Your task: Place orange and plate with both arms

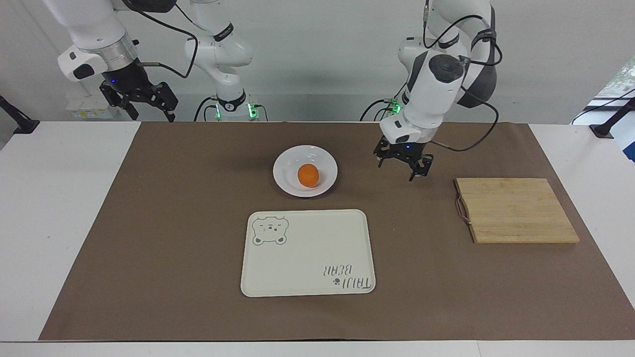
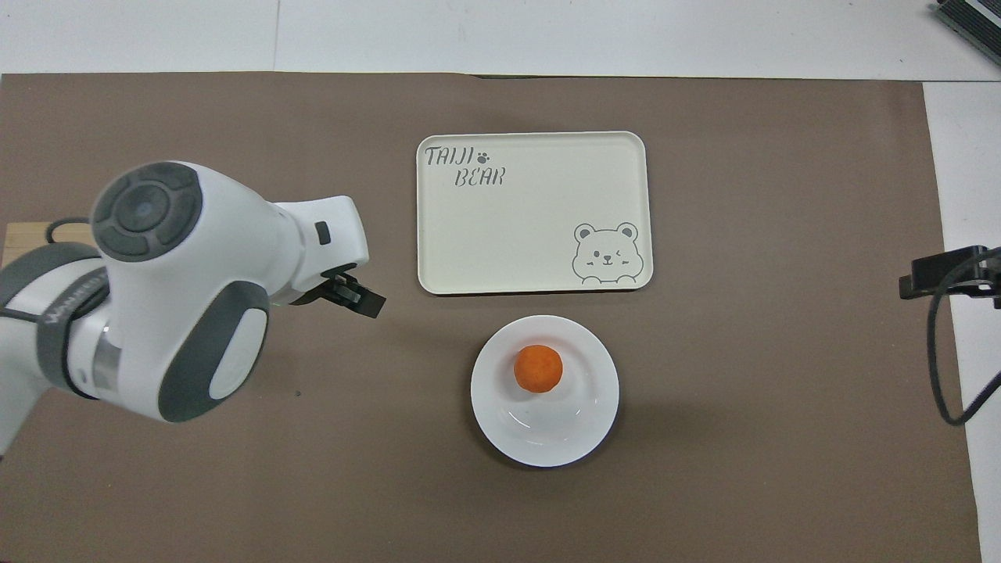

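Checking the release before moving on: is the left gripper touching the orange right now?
Apart. The facing view shows the left gripper over bare mat, with the orange resting alone on the plate.

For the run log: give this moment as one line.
orange: on plate | left gripper: open, over mat | right gripper: open, waiting | tray: bare

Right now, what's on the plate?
Only the orange sits on the plate, off center toward the tray. Nothing covers it; the left gripper is off over the mat.
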`<control>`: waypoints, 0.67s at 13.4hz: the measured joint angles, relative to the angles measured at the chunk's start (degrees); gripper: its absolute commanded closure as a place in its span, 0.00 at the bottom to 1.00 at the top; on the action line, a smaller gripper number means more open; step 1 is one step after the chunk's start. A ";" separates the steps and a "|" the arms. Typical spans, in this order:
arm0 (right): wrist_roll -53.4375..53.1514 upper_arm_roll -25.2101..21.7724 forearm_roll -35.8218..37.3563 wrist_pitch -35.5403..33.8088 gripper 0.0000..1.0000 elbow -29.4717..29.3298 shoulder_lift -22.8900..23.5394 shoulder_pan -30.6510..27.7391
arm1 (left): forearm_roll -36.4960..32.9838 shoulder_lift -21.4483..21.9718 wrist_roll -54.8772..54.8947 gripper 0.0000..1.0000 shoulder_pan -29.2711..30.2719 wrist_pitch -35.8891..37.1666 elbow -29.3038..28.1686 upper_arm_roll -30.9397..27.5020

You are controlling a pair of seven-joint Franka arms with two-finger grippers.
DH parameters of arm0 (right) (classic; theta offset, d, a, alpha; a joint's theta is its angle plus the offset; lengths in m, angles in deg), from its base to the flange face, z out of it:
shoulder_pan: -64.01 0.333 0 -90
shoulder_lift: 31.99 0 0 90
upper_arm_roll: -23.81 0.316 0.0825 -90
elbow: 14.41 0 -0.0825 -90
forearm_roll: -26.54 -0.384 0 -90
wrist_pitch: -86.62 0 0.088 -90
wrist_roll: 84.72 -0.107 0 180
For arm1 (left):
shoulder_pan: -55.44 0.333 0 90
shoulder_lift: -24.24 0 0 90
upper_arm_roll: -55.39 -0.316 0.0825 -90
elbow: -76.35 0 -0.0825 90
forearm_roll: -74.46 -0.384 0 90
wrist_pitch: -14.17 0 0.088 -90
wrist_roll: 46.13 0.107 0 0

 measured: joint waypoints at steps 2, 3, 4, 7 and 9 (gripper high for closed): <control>0.00 0.00 0.00 0.00 0.00 0.00 0.00 0.00 | 0.00 0.11 0.68 0.00 3.96 4.54 3.59 -0.07; 0.00 0.00 0.00 0.00 0.00 0.00 0.00 0.00 | 0.00 0.15 0.73 0.00 5.93 5.92 5.06 -0.08; 0.00 0.00 0.00 0.00 0.00 0.00 0.00 0.00 | 0.00 0.17 0.73 0.00 7.95 6.50 6.12 -0.11; 0.00 0.00 0.00 0.00 0.00 0.00 0.00 0.00 | 0.00 0.17 0.74 0.00 14.38 7.36 8.23 -0.18; 0.00 0.00 0.00 0.00 0.00 0.00 0.00 0.00 | 0.01 0.17 0.74 0.00 18.08 7.52 8.50 -0.20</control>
